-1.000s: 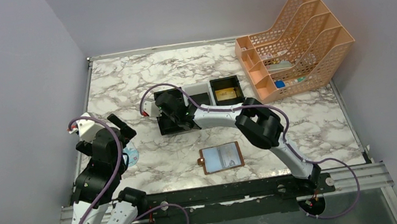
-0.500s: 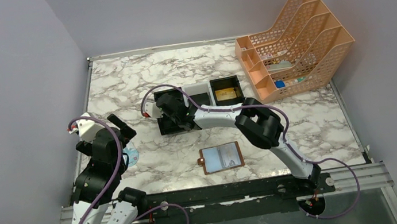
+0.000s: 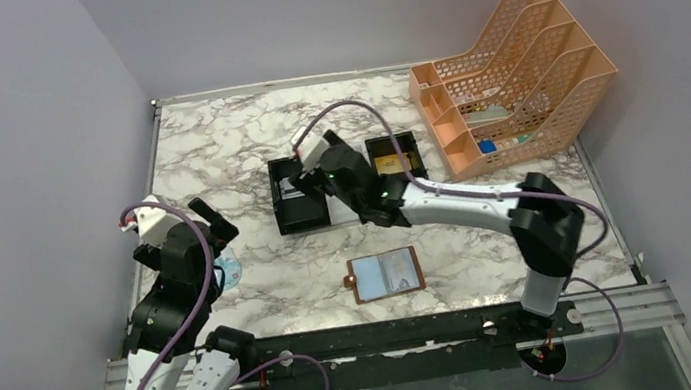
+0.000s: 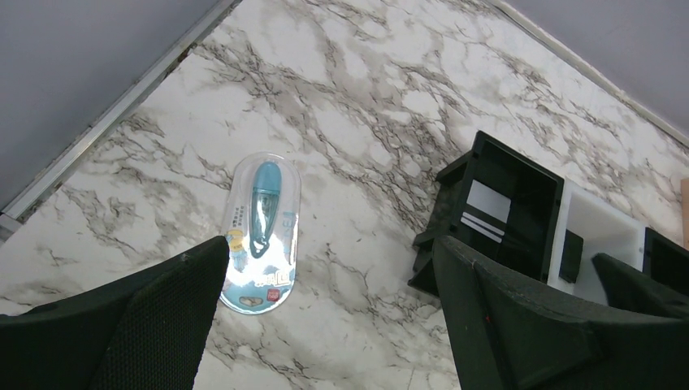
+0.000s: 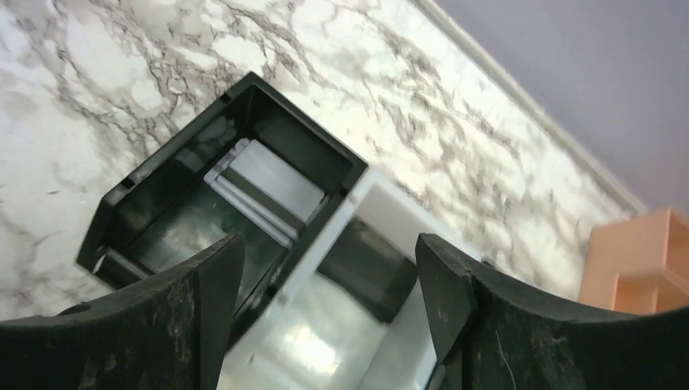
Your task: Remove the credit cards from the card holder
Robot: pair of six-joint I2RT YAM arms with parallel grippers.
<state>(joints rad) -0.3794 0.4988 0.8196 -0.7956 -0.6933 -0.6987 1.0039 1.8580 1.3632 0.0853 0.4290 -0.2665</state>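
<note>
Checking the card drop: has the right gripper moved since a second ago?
Yes. The right gripper has shifted right, from over the left black compartment of the tray toward its middle one.

Three credit cards (image 3: 395,162), one card holder (image 3: 385,274), one tray (image 3: 304,220)

top: overhead, whole table (image 3: 215,152) | wrists: close, angled down — share tray (image 3: 277,202)

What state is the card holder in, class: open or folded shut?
Open. The card holder lies spread flat, its pale inner pockets facing up inside a brown border, as the top view shows.
</note>
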